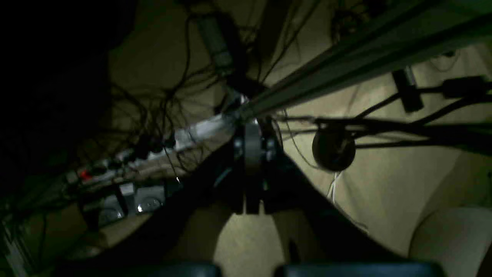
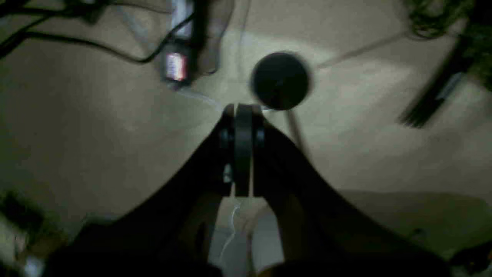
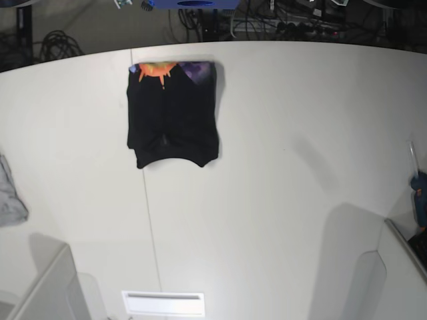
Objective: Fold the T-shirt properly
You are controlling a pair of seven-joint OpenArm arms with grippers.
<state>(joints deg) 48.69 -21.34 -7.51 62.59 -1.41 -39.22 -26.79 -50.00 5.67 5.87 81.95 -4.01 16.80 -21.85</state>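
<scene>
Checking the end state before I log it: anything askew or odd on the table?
Mostly tidy. The T-shirt lies folded near the table's far edge, but a strip of its orange and purple print shows along the top and the near hem is uneven. A small grey cloth sits crumpled at the left edge.

Grey cloth (image 3: 10, 193) cut by edge

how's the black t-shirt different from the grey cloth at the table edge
The T-shirt is black with an orange and purple print showing at its far edge; the grey cloth is plain grey. The T-shirt lies folded into a compact block wholly in view; the grey cloth is crumpled and cut off by the frame. Both lie on the white table.
</scene>
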